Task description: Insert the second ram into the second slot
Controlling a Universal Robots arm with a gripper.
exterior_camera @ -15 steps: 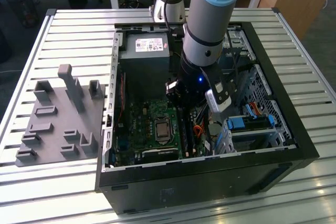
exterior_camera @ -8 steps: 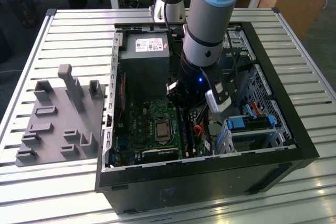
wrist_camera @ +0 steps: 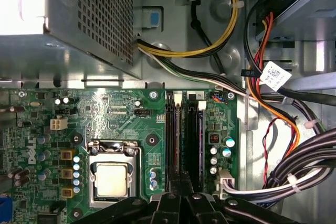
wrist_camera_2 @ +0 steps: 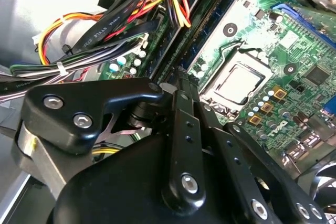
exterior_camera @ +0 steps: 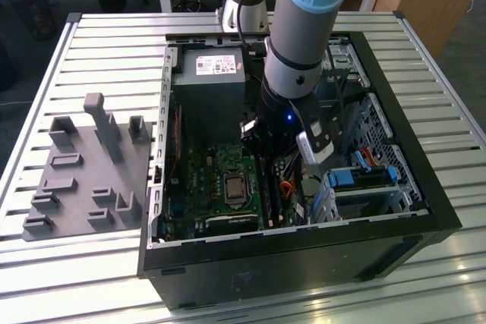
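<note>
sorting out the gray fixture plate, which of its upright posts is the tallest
The post near the gray fixture plate's far edge; it rises clearly above the stubby blocks around it.

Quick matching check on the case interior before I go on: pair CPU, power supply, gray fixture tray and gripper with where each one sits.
Things:
1. CPU
2. power supply
3. gray tray
4. gripper

Places:
A. on the table outside the case, at the exterior view's left
B. over the RAM slots
C. in its socket on the green motherboard, beside the RAM slots
D. in a corner of the case, a perforated metal box

Pairs: 1-C, 2-D, 3-A, 4-B
</note>
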